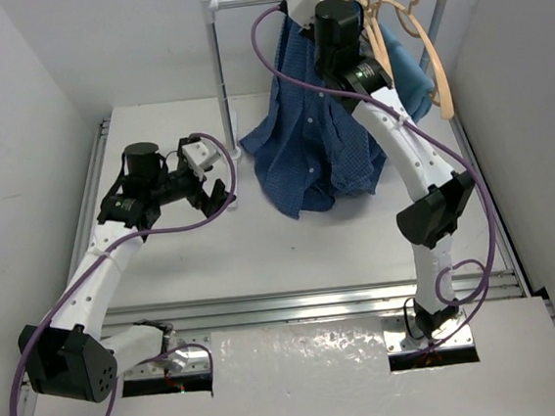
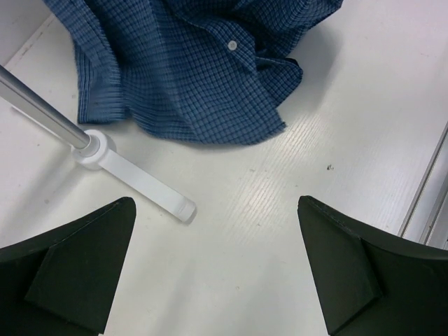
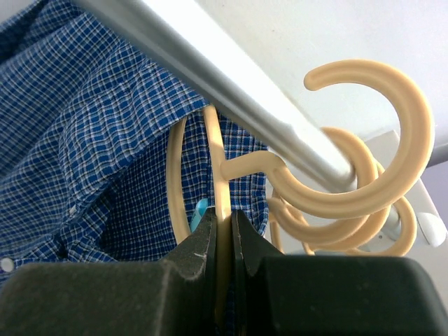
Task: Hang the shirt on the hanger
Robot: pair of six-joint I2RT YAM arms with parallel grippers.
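R end effector (image 3: 222, 222) up at rail (image 3: 210, 70) w/ hanger (image 3: 218, 161) clamped; L end effector (image 2: 215, 203) open

Top camera looks down; 2 wrist cameras view the shirt (image 1: 302, 156) closer.

The shirt (image 1: 310, 136) is seen in dark blue, covered with a fine small check, and its button (image 2: 232, 45) is white. The hanger (image 3: 221, 182) is coloured pale tan. The rail (image 3: 231, 84) is silver-grey, the table (image 1: 263, 259) is painted white, and the cable (image 1: 491, 212) is purple.
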